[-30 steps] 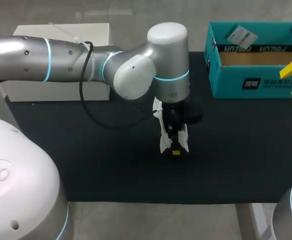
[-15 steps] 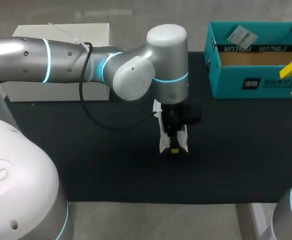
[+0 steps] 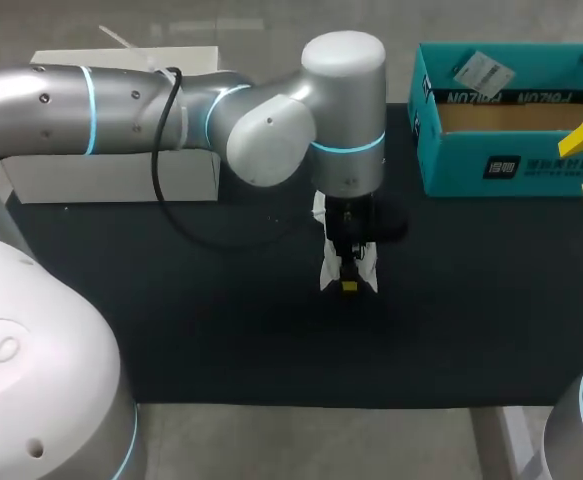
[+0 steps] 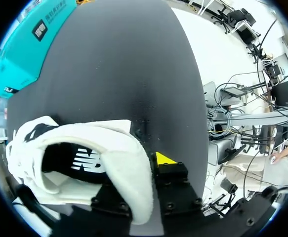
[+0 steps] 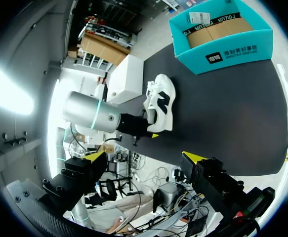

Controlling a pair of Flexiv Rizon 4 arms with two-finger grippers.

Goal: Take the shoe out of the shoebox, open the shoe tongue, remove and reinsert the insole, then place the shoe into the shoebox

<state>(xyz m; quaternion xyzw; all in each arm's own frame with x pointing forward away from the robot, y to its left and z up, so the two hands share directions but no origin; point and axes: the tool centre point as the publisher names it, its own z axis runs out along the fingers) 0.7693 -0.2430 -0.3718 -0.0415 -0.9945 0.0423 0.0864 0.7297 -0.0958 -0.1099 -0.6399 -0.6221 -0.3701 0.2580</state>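
Left wrist view shows left gripper (image 4: 142, 174) clamped on heel of the shoe (image 4: 109, 144) (right gripper (image 5: 144, 157) spread wide).

We work in a robotics lab: our silver left arm (image 3: 121, 100) and right arm (image 3: 581, 425), ringed with glowing blue at the joints, flank a black-covered counter (image 3: 171, 320), the left trailing a black cable (image 3: 171, 215), its fingers (image 4: 163, 159) clamped on a white shoe (image 5: 158, 106), a teal shoebox (image 3: 511, 165) nearby.
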